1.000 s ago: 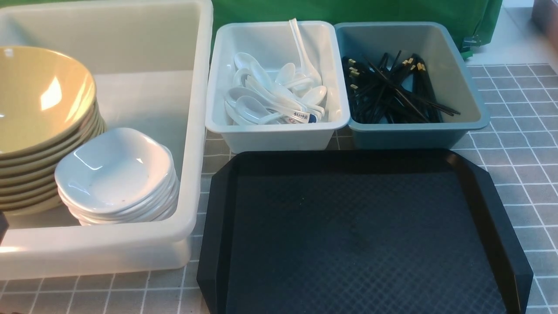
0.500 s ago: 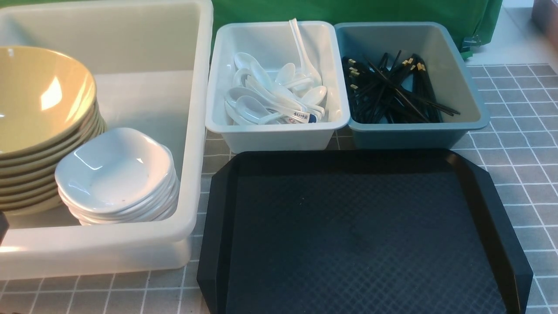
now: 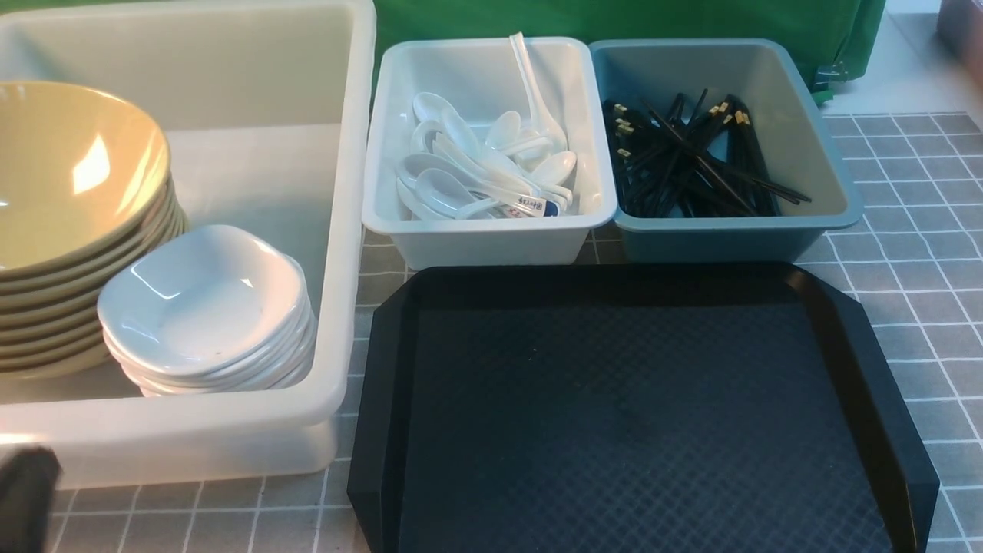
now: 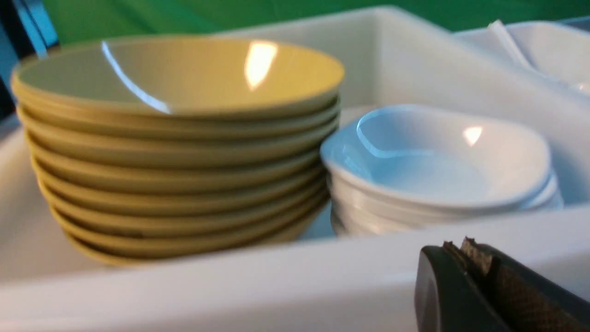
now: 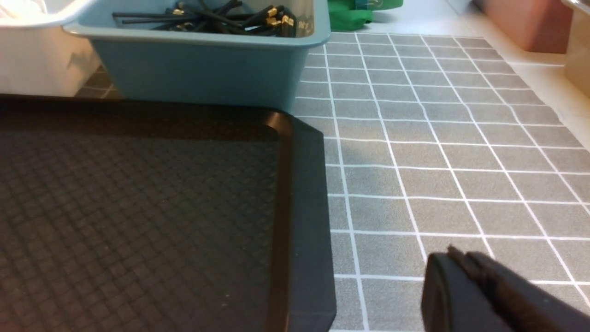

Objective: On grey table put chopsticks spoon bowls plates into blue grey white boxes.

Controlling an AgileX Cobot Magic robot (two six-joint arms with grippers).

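Note:
The large off-white tub [image 3: 338, 230] holds a stack of tan bowls [image 3: 69, 200] and a stack of white plates [image 3: 207, 307]; both stacks also show in the left wrist view [image 4: 179, 152] [image 4: 438, 161]. The white bin [image 3: 491, 230] holds several white spoons [image 3: 476, 173], one with a blue handle tip. The blue-grey bin [image 3: 737, 230] holds the black chopsticks [image 3: 691, 161]. My left gripper [image 4: 458, 246] is shut and empty, just outside the tub's near wall [image 4: 230, 286]. My right gripper [image 5: 454, 256] is nearly shut over the grey table [image 5: 438, 152], beside the tray.
A black diamond-textured tray [image 3: 637, 415] lies in front of the two small bins, with nothing on it; its corner shows in the right wrist view [image 5: 295, 184]. A green cloth [image 3: 614, 19] hangs behind the bins.
A dark blurred part of my left arm has moved lower at the bottom left corner of the front view. Nothing else has moved.

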